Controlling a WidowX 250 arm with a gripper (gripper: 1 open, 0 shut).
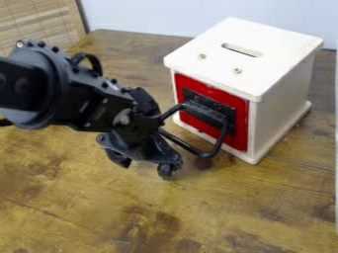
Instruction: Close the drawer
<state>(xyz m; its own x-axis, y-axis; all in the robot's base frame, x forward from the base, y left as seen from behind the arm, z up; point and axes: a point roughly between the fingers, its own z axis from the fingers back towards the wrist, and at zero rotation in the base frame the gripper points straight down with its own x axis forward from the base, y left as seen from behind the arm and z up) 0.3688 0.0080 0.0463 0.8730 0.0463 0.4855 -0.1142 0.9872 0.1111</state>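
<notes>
We see a brown wooden table (251,217), a pale wall (211,14) far behind, and slatted wood (40,22) far left.

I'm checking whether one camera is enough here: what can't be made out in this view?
- Inside of the drawer: hidden behind its front in the camera view.
- Back and far side of the cabinet: turned away from the camera.
- Arm's base: cut off by the left edge.
- Whether the gripper touches the handle: the dark parts blend together.
</notes>
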